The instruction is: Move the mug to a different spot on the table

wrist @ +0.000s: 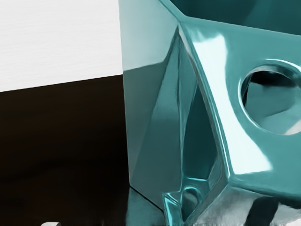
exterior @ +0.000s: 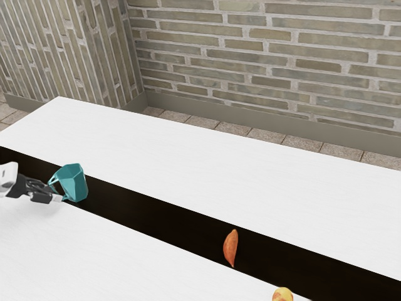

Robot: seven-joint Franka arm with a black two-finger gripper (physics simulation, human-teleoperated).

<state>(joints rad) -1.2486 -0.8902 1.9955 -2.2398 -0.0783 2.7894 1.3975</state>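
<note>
The teal mug (exterior: 72,182) sits at the exterior view's left, over the near edge of the dark band (exterior: 169,219) that runs diagonally between the two white stretches of the surface (exterior: 219,163). It is tilted, its open mouth leaning toward the exterior view's left and its handle turned toward the arm. The black hand (exterior: 57,195) comes in low from the exterior view's left edge and its fingers are closed onto the mug on the handle side, near the base (whether the base touches the surface I cannot tell). From the wrist view the mug (wrist: 202,117) is right under the hand: faceted, glossy walls, the round hole of the handle and part of the rim are in sight, with the dark band (wrist: 56,141) and a patch of white surface (wrist: 56,42) beside it. Well apart from the mug, further along the dark band toward the exterior view's right, lies an orange, spindle-shaped vegetable (exterior: 230,247), and near it, at the lower edge, a yellow-orange fruit (exterior: 283,295). A brick wall (exterior: 269,56) stands behind the surface.
</note>
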